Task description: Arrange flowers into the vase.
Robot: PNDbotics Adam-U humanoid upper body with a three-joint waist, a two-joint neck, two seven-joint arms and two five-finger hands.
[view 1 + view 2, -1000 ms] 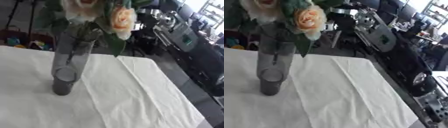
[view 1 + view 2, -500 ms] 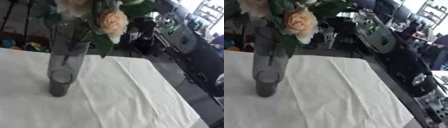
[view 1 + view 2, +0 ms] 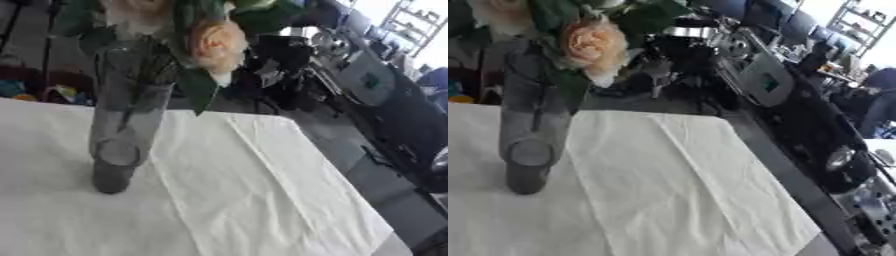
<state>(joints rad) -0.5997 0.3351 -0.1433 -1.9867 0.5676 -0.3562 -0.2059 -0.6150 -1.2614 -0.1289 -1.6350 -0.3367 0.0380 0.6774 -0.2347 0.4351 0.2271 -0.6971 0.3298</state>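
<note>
A tall grey glass vase [image 3: 122,125] stands upright on the white tablecloth [image 3: 254,190], left of centre. Flowers are in it: a peach rose [image 3: 217,44] leans out to the right, and a paler bloom [image 3: 502,14] sits at the top left, cut by the picture's edge. Dark green leaves [image 3: 198,86] hang below the peach rose, over the vase's rim. Stems show faintly through the glass. Only my right hand shows, in both views, partly hidden by the flowers.
The table's right edge [image 3: 354,167] runs diagonally down to the lower right. Beyond it are grey floor and dark equipment [image 3: 798,95]. A black and silver mechanical part [image 3: 846,160] sits close to the right edge. Colourful items [image 3: 44,92] lie behind the table at left.
The whole picture has shifted and tilted, so the camera has moved. The vase and its flowers stand in the same place on the cloth.
</note>
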